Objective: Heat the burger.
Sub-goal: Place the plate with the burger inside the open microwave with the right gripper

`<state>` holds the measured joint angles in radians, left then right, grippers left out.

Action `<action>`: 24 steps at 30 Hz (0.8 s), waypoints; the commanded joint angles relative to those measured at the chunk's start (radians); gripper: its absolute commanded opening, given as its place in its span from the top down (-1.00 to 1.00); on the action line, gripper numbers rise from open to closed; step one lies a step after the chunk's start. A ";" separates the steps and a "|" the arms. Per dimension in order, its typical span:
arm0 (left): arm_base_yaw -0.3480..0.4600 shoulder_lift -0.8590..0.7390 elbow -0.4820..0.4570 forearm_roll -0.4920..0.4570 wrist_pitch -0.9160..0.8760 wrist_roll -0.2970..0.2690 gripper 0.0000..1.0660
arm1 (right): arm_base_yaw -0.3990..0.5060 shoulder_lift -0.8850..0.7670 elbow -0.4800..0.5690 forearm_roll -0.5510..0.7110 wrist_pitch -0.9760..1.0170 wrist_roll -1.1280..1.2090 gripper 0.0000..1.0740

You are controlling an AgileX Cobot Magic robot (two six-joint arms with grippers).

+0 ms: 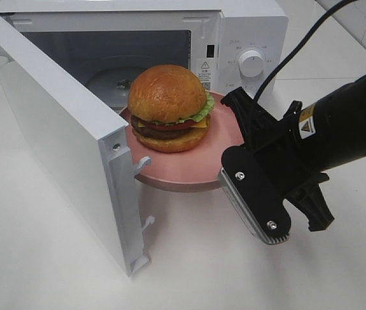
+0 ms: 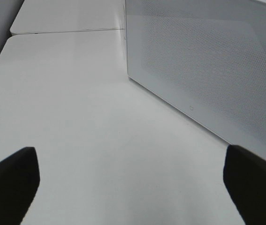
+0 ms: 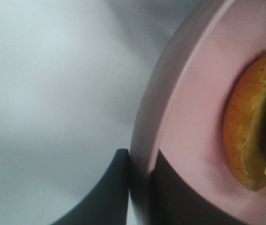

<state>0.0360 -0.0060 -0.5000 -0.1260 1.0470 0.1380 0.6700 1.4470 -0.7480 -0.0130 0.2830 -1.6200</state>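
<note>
The burger (image 1: 168, 106), with a golden-brown bun, lettuce and a dark patty, sits on a pink plate (image 1: 176, 175). The plate is held level at the mouth of the open microwave (image 1: 254, 32), with its front half outside the opening. My right gripper (image 1: 234, 139) is shut on the plate's right rim. In the right wrist view its fingers (image 3: 118, 187) pinch the plate's rim (image 3: 189, 93) beside the burger (image 3: 245, 126). My left gripper (image 2: 133, 187) is open with nothing in it, over the bare table facing the outside of the microwave door (image 2: 208, 70).
The microwave door (image 1: 60, 129) swings out to the left of the plate, its latch hooks close to the plate's left edge. A turntable (image 1: 105, 84) shows inside the cavity. The white table (image 1: 202, 271) lies in front.
</note>
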 commanded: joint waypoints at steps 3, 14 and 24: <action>0.001 -0.018 0.003 0.003 -0.009 0.000 -0.87 | -0.002 0.032 -0.053 0.003 -0.075 -0.001 1.00; 0.001 -0.018 0.003 0.003 -0.009 0.000 -0.87 | -0.002 0.143 -0.152 0.006 -0.074 0.006 1.00; 0.001 -0.018 0.003 0.003 -0.009 0.000 -0.87 | -0.002 0.232 -0.260 0.007 -0.073 0.029 1.00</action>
<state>0.0360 -0.0060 -0.5000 -0.1260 1.0470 0.1380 0.6700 1.6880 -0.9870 -0.0090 0.2770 -1.5990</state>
